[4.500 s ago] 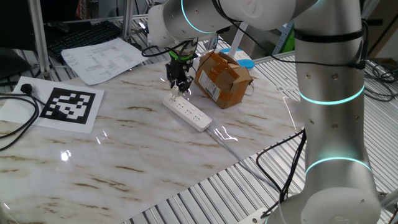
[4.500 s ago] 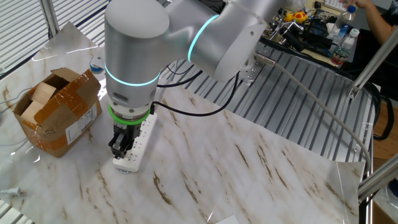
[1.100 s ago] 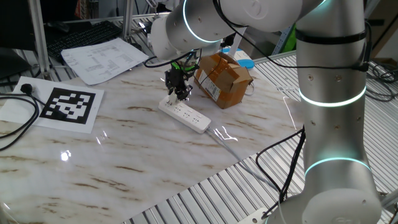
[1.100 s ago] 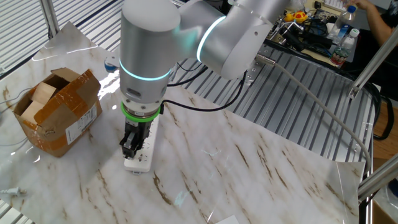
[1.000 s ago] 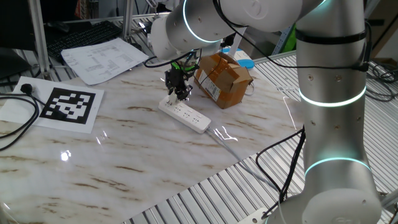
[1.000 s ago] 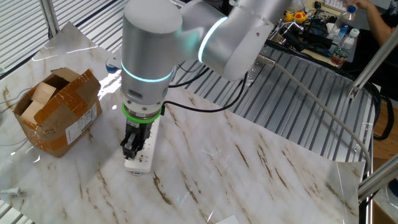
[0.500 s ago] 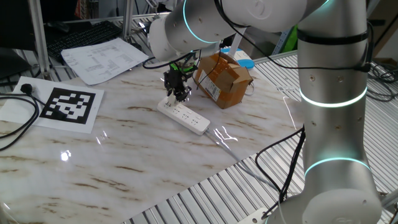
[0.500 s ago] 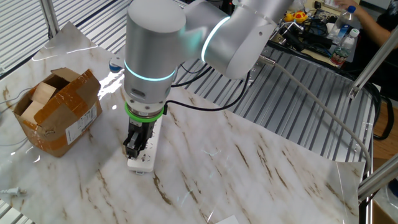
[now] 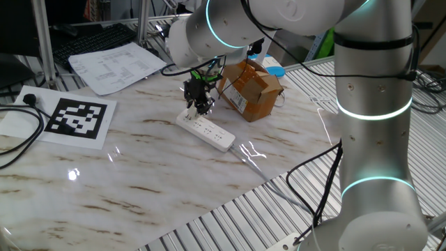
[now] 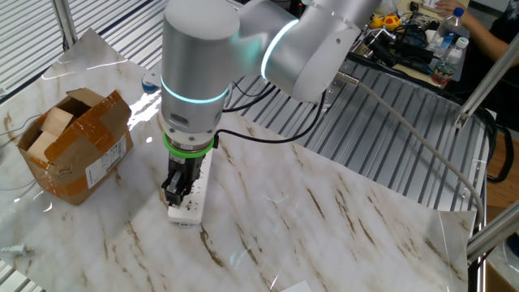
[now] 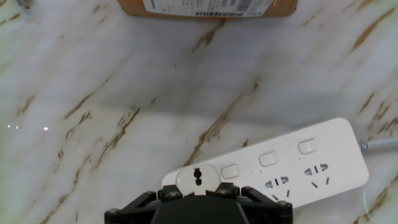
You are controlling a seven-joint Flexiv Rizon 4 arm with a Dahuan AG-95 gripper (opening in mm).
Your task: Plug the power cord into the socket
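Observation:
The socket is a long white power strip lying on the marble table, also seen in the other fixed view and the hand view. The power cord's small round white plug sits between my fingers, right over the far left end of the strip. My gripper is shut on it and points straight down at that end. Whether the prongs are seated in an outlet is hidden by the plug and the fingers.
A brown cardboard box stands just beyond the strip. The strip's thin pale cable runs toward the table edge. A printed marker sheet and papers lie at the left, with a black cable beside them.
My gripper, with the plug in it, and the strip end under it have shifted a little sideways along the table. The jaws have not changed.

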